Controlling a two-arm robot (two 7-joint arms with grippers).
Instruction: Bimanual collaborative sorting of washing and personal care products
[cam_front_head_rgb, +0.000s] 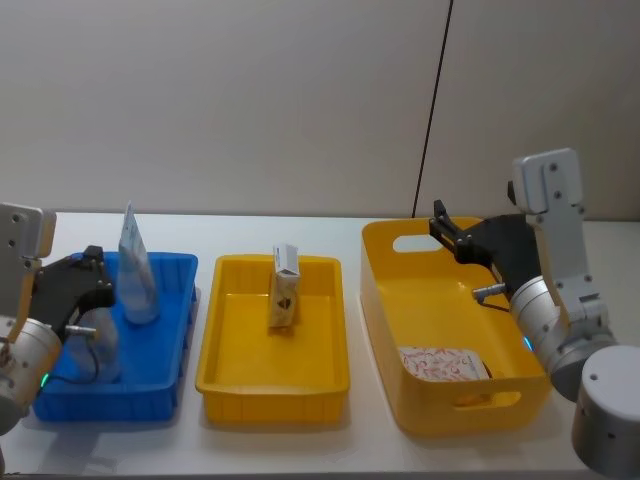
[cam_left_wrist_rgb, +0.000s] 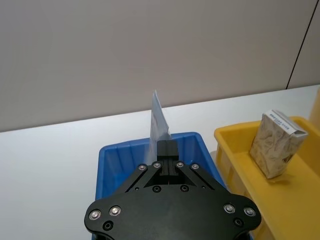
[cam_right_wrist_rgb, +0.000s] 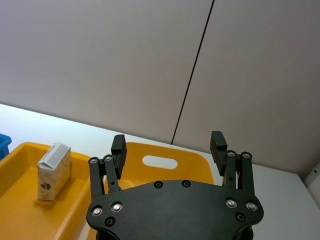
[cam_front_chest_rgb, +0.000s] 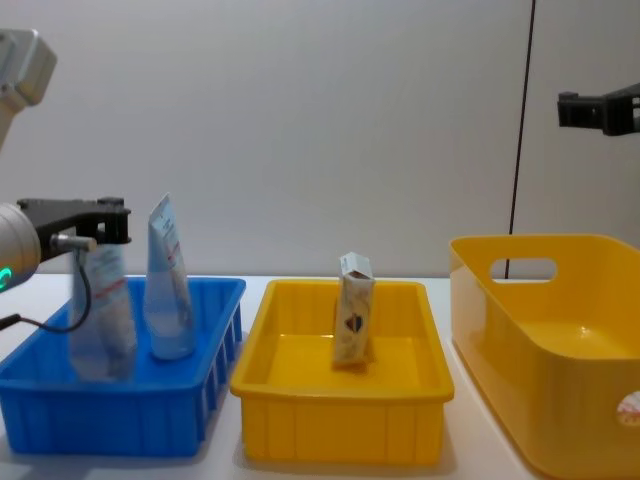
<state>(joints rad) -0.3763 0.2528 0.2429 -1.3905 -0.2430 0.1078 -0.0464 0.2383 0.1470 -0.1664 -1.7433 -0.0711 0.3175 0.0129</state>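
In the blue bin (cam_front_head_rgb: 176, 290) on the table, two pale-blue tubes, both upright: far tube (cam_front_head_rgb: 135, 265) and near tube (cam_front_head_rgb: 100, 342). Just above the near tube, the left gripper (cam_front_head_rgb: 100, 275), seemingly pressed together, holding it by its top end. In the shallow yellow tray (cam_front_head_rgb: 270, 386), one white carton (cam_front_head_rgb: 284, 290), upright. Over the deep yellow bin (cam_front_head_rgb: 440, 412), the right gripper (cam_right_wrist_rgb: 169, 145), spread wide, holding nothing.
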